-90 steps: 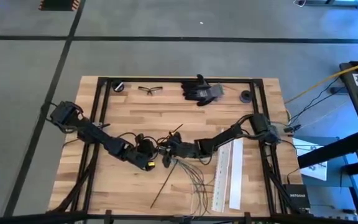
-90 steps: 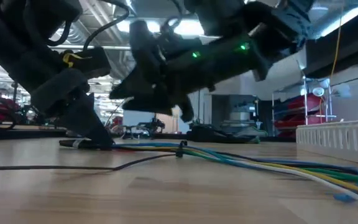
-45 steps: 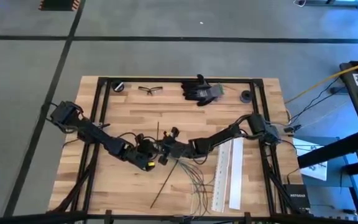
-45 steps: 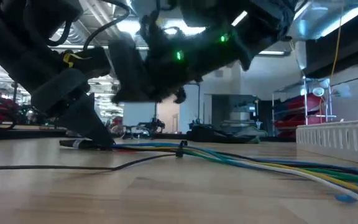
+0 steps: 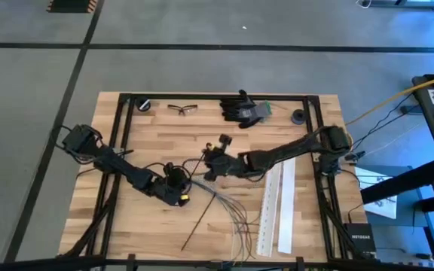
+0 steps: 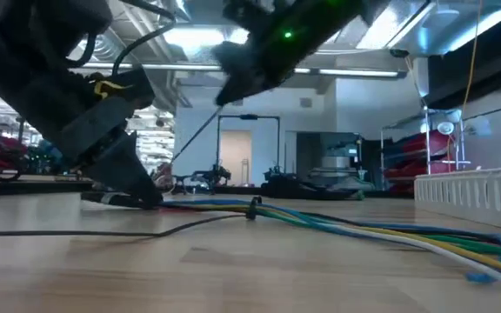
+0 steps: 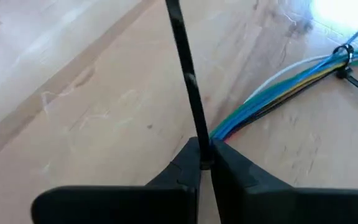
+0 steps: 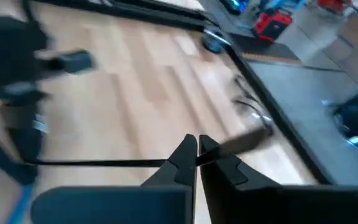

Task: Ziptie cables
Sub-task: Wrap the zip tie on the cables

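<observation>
Our left pincer (image 7: 205,163), low on the table (image 5: 202,132), pinches a zip tie at the cables' bundled end. Our right pincer (image 8: 196,149) is clamped on a zip tie (image 8: 98,163), raised above. Pulling harder may snap the tie or drag the bundle loose.

Loose thin cables (image 7: 278,87) are showing blue, green, yellow and white strands; the black ziptie (image 7: 188,81) is crossing pale striped butcher-block wooden tabletop (image 7: 92,93).

The cables (image 5: 228,209), thin and multicoloured, lie bundled on the wood, fanning apart toward the table's near edge.
</observation>
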Robot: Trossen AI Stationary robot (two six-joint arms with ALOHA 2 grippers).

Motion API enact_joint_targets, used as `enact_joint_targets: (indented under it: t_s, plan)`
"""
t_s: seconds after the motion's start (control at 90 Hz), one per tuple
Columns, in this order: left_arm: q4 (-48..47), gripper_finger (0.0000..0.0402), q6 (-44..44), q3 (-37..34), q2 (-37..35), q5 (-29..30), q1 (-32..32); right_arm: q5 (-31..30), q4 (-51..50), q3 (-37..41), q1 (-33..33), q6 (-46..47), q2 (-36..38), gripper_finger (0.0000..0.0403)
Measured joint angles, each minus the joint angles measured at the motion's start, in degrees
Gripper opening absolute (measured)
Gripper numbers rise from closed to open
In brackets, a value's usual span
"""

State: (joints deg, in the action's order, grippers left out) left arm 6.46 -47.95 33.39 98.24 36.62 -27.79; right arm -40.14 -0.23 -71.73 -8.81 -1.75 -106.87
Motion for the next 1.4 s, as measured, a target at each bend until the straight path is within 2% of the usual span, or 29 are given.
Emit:
enact_joint_targets:
  t_s: [0.078, 0.167, 0.311, 0.378, 0.511, 0.689, 0.833, 0.956, 1.067, 1.256, 1.4]
  plan:
    - [0.59, 0.0011, 0.43, -0.08, 0.04, -0.26, 0.02, -0.59, -1.78, 0.95, -0.12, 1.63, 2.91, 0.0000]
    - [2.97, 0.0026, 3.22, -0.20, 0.11, -1.34, 0.21, 2.15, -4.12, 0.86, -0.03, 3.70, 5.38, 0.0002]
    - [3.27, 0.0083, 5.38, 0.34, 0.14, -3.82, 1.49, 3.04, -7.88, 0.84, -0.01, 8.69, 6.43, 0.0018]
    - [1.51, 0.0112, 9.64, 1.01, -1.39, -6.53, 2.07, 4.05, -8.94, 0.74, -0.06, 10.91, 7.21, 0.0035]
    - [-10.85, 0.0155, 14.66, 3.82, -9.94, -13.84, 2.60, 10.07, -14.59, -0.65, -0.12, 14.29, 9.61, 0.0078]
    - [-24.72, 0.0179, 17.77, 6.66, -23.32, -13.03, 1.59, 22.21, -15.48, -0.67, -0.68, 16.87, 10.74, 0.0125]
    - [-26.81, 0.0176, 18.57, 4.69, -28.53, -12.50, 0.52, 28.23, -13.17, 1.02, -2.97, 17.07, 8.71, 0.0141]
    - [-25.84, 0.0170, 16.23, 1.69, -27.72, -12.24, 0.63, 28.68, -9.62, 2.77, -5.65, 16.95, 5.30, 0.0142]
    - [-18.76, 0.0169, 13.49, -1.92, -25.77, -12.50, 0.36, 28.67, -7.86, 2.92, -8.03, 16.98, 1.64, 0.0143]
    - [-4.59, 0.0169, 14.65, -5.02, -19.19, -12.54, 0.39, 28.72, -4.94, 2.98, -10.95, 18.74, -5.56, 0.0143]
    - [-2.56, 0.0169, 16.84, -5.12, -12.99, -16.02, 0.11, 28.74, -5.07, 3.00, -11.75, 22.42, -8.47, 0.0143]
